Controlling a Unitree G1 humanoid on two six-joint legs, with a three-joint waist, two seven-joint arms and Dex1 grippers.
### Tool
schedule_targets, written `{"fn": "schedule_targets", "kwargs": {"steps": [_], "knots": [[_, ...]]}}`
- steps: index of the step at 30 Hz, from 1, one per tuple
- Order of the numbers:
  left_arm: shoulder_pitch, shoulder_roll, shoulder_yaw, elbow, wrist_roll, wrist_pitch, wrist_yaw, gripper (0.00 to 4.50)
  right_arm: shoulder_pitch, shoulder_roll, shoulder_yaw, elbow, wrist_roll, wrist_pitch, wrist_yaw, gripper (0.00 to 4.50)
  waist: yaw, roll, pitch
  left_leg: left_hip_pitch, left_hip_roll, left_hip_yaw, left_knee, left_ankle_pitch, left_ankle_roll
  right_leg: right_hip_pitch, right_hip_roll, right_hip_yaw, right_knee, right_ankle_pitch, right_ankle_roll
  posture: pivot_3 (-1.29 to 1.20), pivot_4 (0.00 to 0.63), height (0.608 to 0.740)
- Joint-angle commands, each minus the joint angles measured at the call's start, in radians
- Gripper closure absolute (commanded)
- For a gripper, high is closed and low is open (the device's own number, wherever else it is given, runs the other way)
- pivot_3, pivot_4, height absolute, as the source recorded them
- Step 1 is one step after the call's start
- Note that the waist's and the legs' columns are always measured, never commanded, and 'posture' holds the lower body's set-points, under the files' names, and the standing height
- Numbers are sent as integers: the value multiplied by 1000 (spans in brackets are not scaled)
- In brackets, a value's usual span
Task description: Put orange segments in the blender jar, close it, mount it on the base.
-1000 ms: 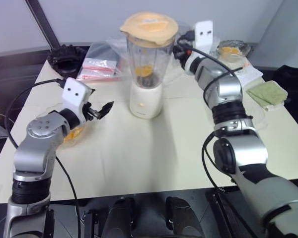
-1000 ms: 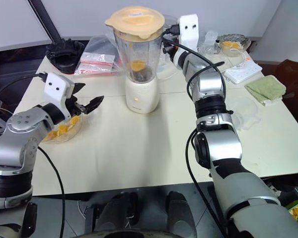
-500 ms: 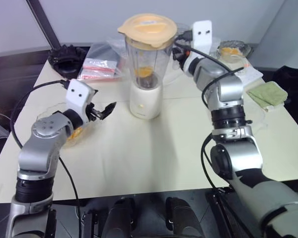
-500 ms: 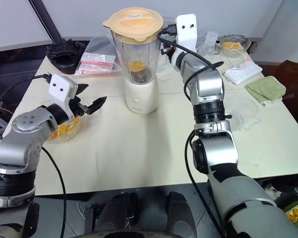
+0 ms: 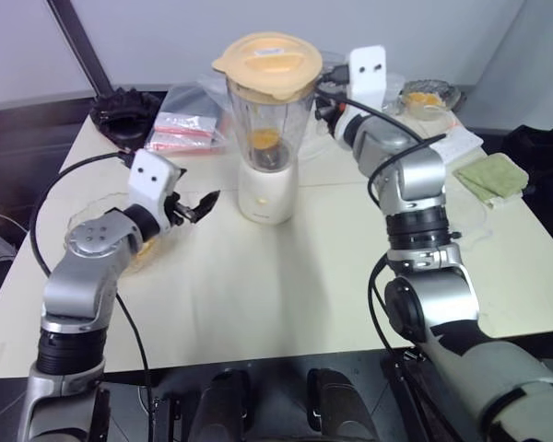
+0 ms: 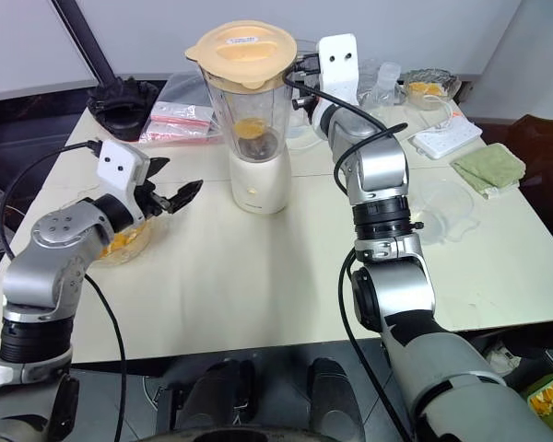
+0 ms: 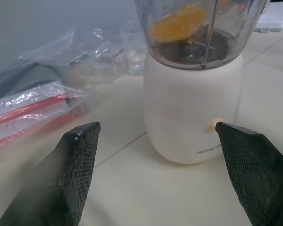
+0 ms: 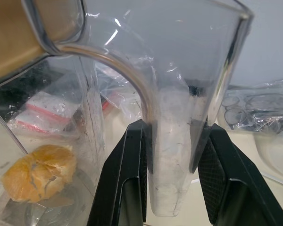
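One orange segment [image 8: 40, 173] down inside the blender jar [image 6: 252, 106], resting just above the dark blade. Jar standing upright on the base [image 6: 258, 185], near the middle-back of the pale table [image 6: 258, 276], and capped by the round peach lid [image 6: 241, 53]. Right gripper [image 8: 172, 155] reaching level from the jar's right side, fingers [image 8: 125, 179] clamped on the clear handle [image 8: 174, 141], one finger on each face of it. Left gripper [image 6: 170, 196] hovering above the table to the left of the base, well apart from it, pointing toward it; fingers [image 7: 78, 155] spread wide and holding nothing, the base framed between them in the left wrist view. More orange segments [image 6: 120, 241] lying in a scalloped glass bowl [image 6: 111, 253] under the left forearm. Clear plastic bags [image 6: 180, 115] and a black object [image 6: 120, 97] at the back left of the table. Green cloth [image 6: 488, 166], white power strip [image 6: 447, 138] and another small bowl with orange pieces [image 6: 426, 87] at the back right.
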Motion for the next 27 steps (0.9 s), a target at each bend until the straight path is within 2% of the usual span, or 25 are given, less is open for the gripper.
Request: {"fn": "schedule_targets", "kwargs": {"steps": [1, 3, 10, 14, 19, 23, 27], "knots": [[-24, -6, 10, -13, -12, -24, 11, 420, 28, 20, 43, 95, -16, 18, 26, 3618, -1, 0, 0, 1, 0, 0, 0, 0, 0, 0, 0, 0, 0, 0, -1, 0, 150, 740], [-22, -10, 10, -17, -14, -22, 14, 420, 24, 23, 45, 113, -19, 4, 29, 3618, -1, 0, 0, 1, 0, 0, 0, 0, 0, 1, 0, 0, 0, -1, -2, 0, 150, 740], [-17, -27, 18, -15, -35, -18, 22, 384, 73, 4, 90, 55, -57, -14, 46, 139, -1, -1, 0, -2, 0, 1, 0, 0, 0, -2, 0, 1, 0, -1, -2, 0, 150, 740], [-11, -34, 17, -11, -44, -20, 22, 384, 191, -24, 115, -119, -75, 1, 55, 139, 0, -1, 0, -4, 0, 1, -1, 0, 0, -4, 0, 1, -1, 1, 1, 0, 150, 740], [12, -46, -5, -23, -52, -31, 17, 384, 436, -72, 130, -409, -67, -67, 113, 139, 9, -2, 0, -4, 0, -1, -2, 0, 0, -3, 0, -1, -2, 1, 1, 0, 150, 740], [34, -52, -15, -37, -54, -32, 13, 384, 590, -111, 115, -561, -56, -100, 144, 139, 6, -2, 0, -5, 0, 1, -2, 0, 0, -3, 0, 0, -5, 0, 0, 0, 150, 740], [85, -62, -30, -57, -92, -4, -10, 384, 860, -145, -34, -748, 18, -229, 180, 139, 8, -2, 0, -4, 1, -1, -1, 0, 0, -3, 0, 0, -5, -1, -3, 0, 150, 740]]}}
